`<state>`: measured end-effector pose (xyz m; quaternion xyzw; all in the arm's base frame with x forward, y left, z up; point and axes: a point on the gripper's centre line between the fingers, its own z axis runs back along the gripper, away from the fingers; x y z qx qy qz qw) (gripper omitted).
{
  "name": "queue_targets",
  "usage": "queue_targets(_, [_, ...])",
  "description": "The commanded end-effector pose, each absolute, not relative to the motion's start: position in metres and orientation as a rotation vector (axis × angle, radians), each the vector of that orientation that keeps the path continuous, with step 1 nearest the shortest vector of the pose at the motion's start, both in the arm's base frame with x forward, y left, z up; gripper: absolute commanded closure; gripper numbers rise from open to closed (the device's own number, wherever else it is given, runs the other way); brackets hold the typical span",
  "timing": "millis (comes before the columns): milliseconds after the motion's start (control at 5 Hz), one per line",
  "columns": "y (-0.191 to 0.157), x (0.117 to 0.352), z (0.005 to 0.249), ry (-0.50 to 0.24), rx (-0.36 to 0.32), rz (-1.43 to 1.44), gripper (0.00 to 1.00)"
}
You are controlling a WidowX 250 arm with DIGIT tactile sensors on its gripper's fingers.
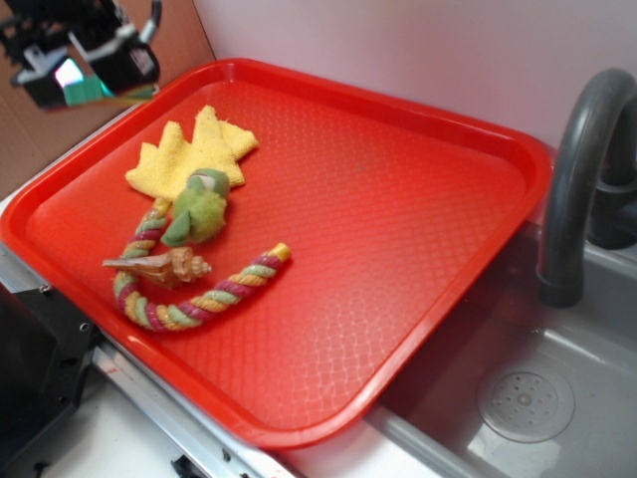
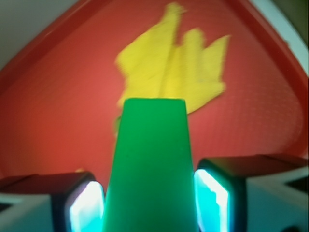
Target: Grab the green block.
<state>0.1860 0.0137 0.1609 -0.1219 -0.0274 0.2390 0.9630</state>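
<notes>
Upper left of the exterior frame: gripper (image 1: 85, 85) raised clear above the red tray (image 1: 418, 179), clamped on the green block (image 1: 90, 92), a teal-green sliver showing between dark fingers. In the wrist view, block (image 2: 152, 164) filling the lower centre, pinched from both sides by the pads (image 2: 212, 198), so likely lifted and the grab probably done. Just right and lower, flat on the tray: yellow cloth (image 1: 189, 154), then fuzzy light-green plush toy (image 1: 199, 209) lying partly on a striped rope (image 1: 199, 299), with a brown shell (image 1: 159, 266) beside it. Nothing between gripper and tray. Far right: grey sink (image 1: 557, 388) and dark faucet (image 1: 577, 169).
</notes>
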Motion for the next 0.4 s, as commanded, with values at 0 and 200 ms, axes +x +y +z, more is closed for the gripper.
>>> queue_targets(0, [0.006, 0.1846, 0.2209, -0.158, -0.267, 0.384, 1.0])
queue_targets(200, [0.0057, 0.1861, 0.2149, -0.126, -0.236, 0.411, 1.0])
